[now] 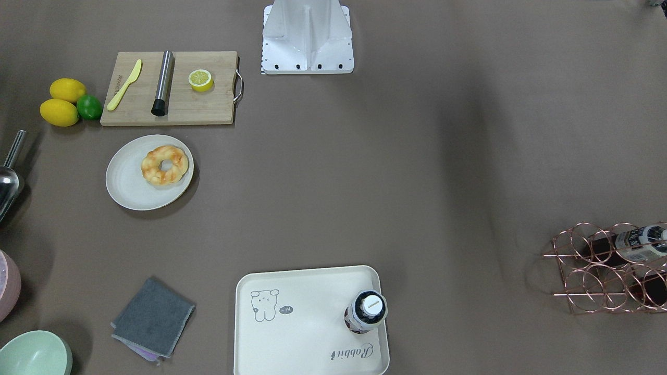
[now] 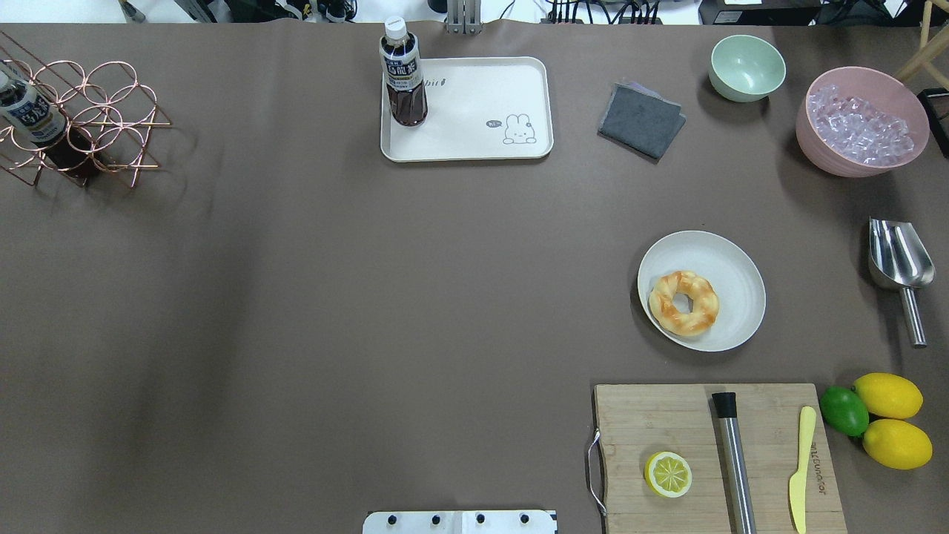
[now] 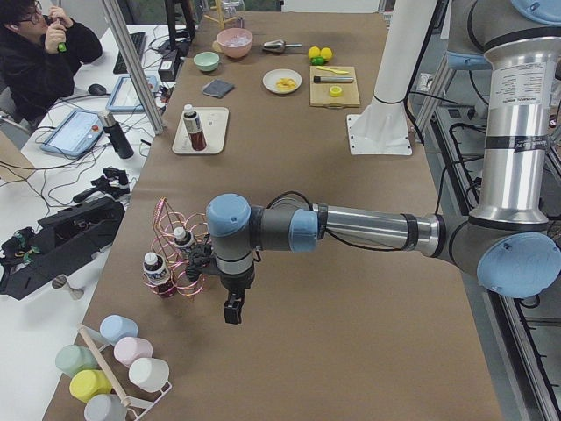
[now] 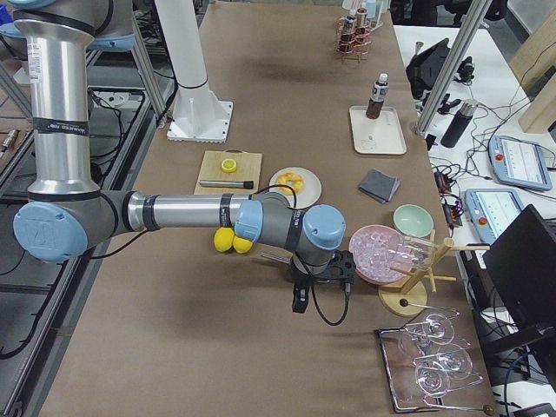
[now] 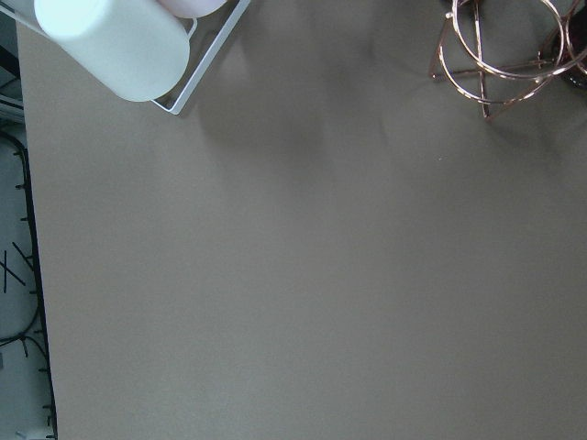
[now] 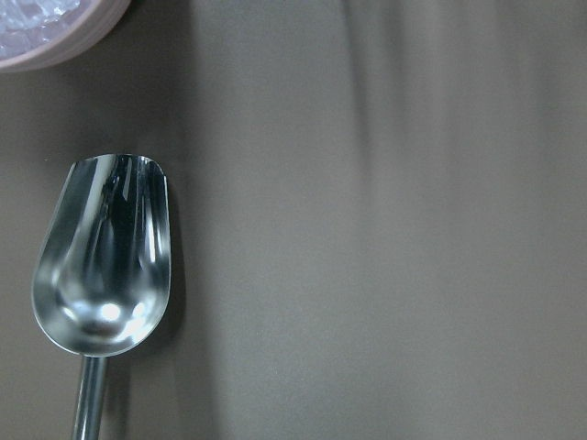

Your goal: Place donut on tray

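The donut (image 1: 165, 164) is a golden glazed ring lying on a round off-white plate (image 1: 127, 185); it also shows in the overhead view (image 2: 683, 302). The cream tray (image 1: 307, 333) with the rabbit drawing lies at the table's far edge from the robot (image 2: 474, 111), apart from the donut. A dark drink bottle (image 2: 403, 74) stands upright on one end of it. My left gripper (image 3: 232, 311) hangs over the table near the wire rack. My right gripper (image 4: 300, 302) hangs near the pink bowl. Both show only in the side views, so I cannot tell whether they are open or shut.
A wooden cutting board (image 2: 771, 415) holds a cut lemon half (image 2: 668, 474), a steel tube and a yellow knife. Two lemons and a lime (image 2: 844, 410) lie beside it. A steel scoop (image 2: 899, 259), pink ice bowl (image 2: 861, 122), green bowl (image 2: 746, 68), grey cloth (image 2: 641, 119) and copper bottle rack (image 2: 81, 122) stand around.
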